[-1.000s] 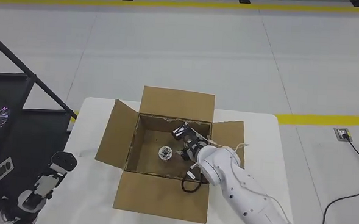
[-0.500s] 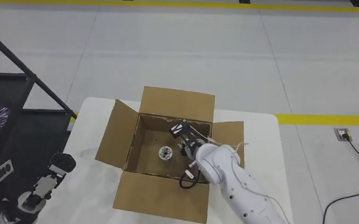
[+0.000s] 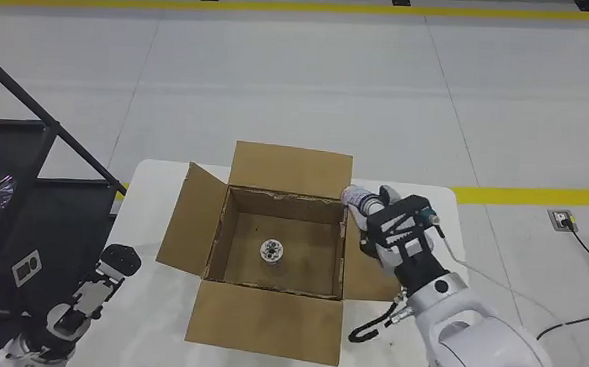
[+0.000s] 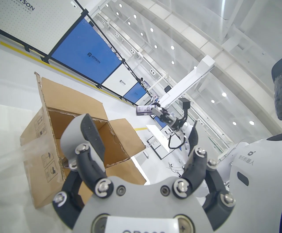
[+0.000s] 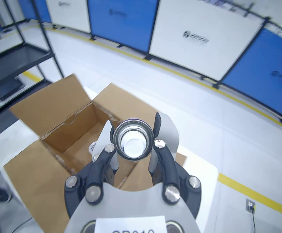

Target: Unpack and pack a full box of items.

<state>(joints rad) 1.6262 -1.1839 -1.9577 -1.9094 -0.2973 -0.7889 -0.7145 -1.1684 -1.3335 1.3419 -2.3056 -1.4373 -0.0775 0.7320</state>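
Box (image 3: 264, 322) is sitting open on the worktop (image 3: 158, 307), with one small round item (image 3: 271, 249) lying on its floor. Right claw (image 5: 133, 123) is clenching a metal can (image 5: 133, 141) above the box's right wall. The can's smooth side is probably risking a slip, and a low carry a knock on the box's right flap. Left claw (image 4: 140, 126) is hanging released, off the box's left side.

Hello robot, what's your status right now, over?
Right claw shut on can, over box flap. Left claw open, empty. One round item in box. Nothing blocking.
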